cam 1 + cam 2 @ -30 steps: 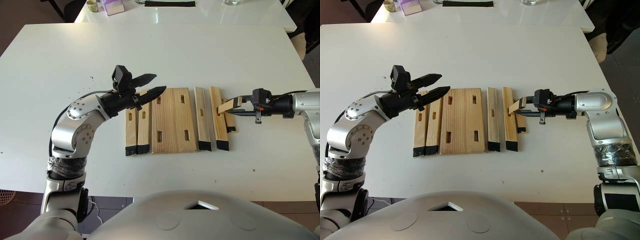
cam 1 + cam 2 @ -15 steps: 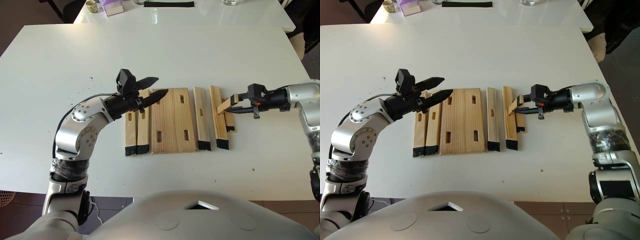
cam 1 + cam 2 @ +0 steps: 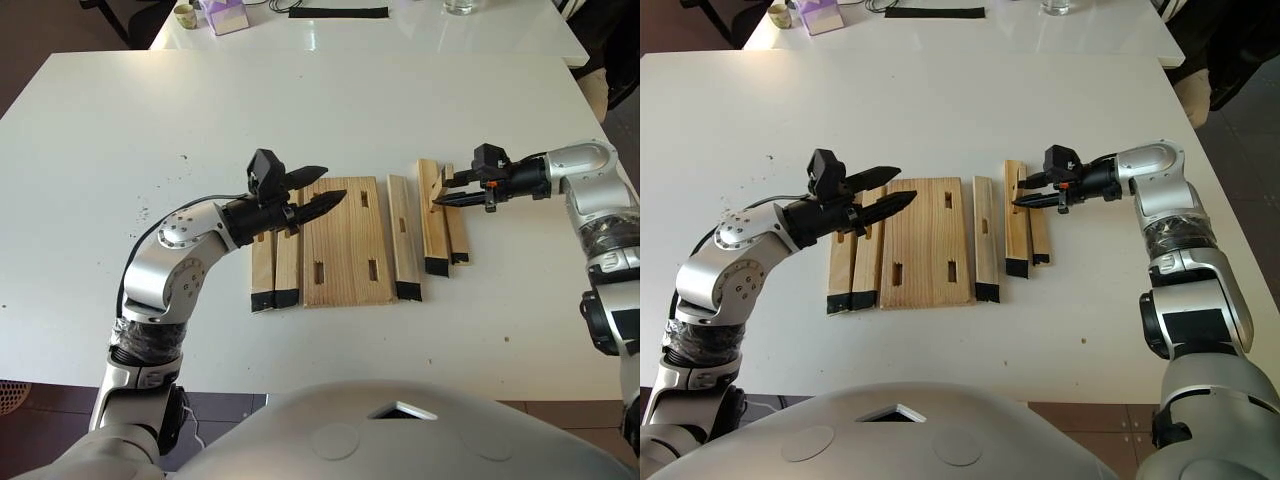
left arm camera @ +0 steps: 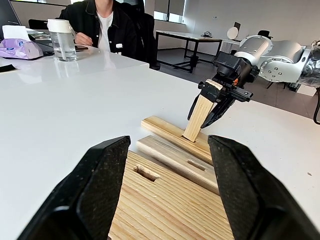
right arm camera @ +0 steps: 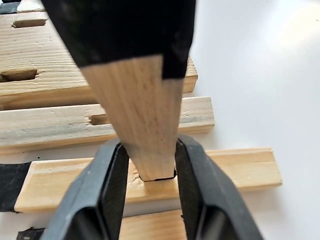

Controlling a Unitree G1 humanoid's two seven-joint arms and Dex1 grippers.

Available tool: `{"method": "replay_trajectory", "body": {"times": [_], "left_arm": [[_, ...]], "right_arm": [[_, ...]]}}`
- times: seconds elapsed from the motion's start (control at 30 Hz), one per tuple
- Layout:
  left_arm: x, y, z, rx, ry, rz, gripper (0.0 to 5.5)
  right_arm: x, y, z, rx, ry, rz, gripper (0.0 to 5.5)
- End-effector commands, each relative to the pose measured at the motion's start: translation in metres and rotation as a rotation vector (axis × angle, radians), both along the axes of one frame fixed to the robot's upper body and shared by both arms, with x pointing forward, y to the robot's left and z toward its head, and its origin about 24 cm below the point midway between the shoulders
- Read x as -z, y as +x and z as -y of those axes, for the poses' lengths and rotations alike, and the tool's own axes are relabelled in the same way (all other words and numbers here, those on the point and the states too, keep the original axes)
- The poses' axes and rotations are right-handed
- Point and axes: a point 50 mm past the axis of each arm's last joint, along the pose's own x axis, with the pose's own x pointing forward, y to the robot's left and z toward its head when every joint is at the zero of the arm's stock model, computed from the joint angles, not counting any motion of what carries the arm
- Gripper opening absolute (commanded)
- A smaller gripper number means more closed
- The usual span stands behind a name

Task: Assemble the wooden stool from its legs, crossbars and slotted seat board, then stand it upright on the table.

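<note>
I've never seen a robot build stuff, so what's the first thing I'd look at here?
Probably the right gripper, its fingers shut on a short crossbar that stands nearly upright with its lower end at a slot in one leg. Next, the wide seat board lying flat in the middle of the white table with legs on both sides, and the left gripper hanging open above its left edge.

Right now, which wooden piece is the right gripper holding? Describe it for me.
On the white table, look right of the wide slotted seat board. The short pale wooden crossbar leans on the second black-tipped leg, clamped in the right gripper; unlike its flat-lying neighbours, it stands up tilted.
</note>
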Motion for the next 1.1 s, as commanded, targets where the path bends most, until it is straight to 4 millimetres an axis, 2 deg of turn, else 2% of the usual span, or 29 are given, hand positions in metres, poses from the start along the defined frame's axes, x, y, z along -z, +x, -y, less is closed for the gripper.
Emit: {"method": "replay_trajectory", "body": {"times": [0.03, 0.3, 0.57, 0.6, 0.7, 0.83, 0.97, 1.1], "left_arm": [[0.002, 0.0, 0.001, 0.013, 0.014, -0.018, 2.9], [0.001, 0.001, 0.001, 0.022, 0.021, -0.021, 2.9], [0.001, 0.004, 0.002, 0.028, 0.024, -0.021, 2.9], [0.0, 0.004, 0.002, 0.029, 0.025, -0.02, 2.9], [0.0, 0.004, 0.002, 0.031, 0.028, -0.018, 2.9], [0.001, 0.005, 0.0, 0.03, 0.037, -0.018, 2.9], [0.001, 0.006, -0.001, 0.026, 0.041, -0.015, 2.9], [0.001, 0.005, -0.003, 0.018, 0.042, -0.013, 2.9]], "right_arm": [[0.074, -0.044, 0.018, 0.087, -0.102, -0.32, 1.3], [0.082, -0.049, 0.017, 0.115, -0.077, -0.31, 1.3], [0.083, -0.04, 0.011, 0.169, -0.069, -0.174, 1.3], [0.084, -0.04, 0.011, 0.172, -0.069, -0.165, 1.67], [0.085, -0.04, 0.01, 0.177, -0.065, -0.155, 2.09], [0.084, -0.036, 0.008, 0.208, -0.035, -0.105, 2.38], [0.069, -0.03, 0.009, 0.209, 0.028, -0.049, 2.38], [0.033, -0.028, 0.008, 0.177, 0.145, 0.054, 2.38]]}}
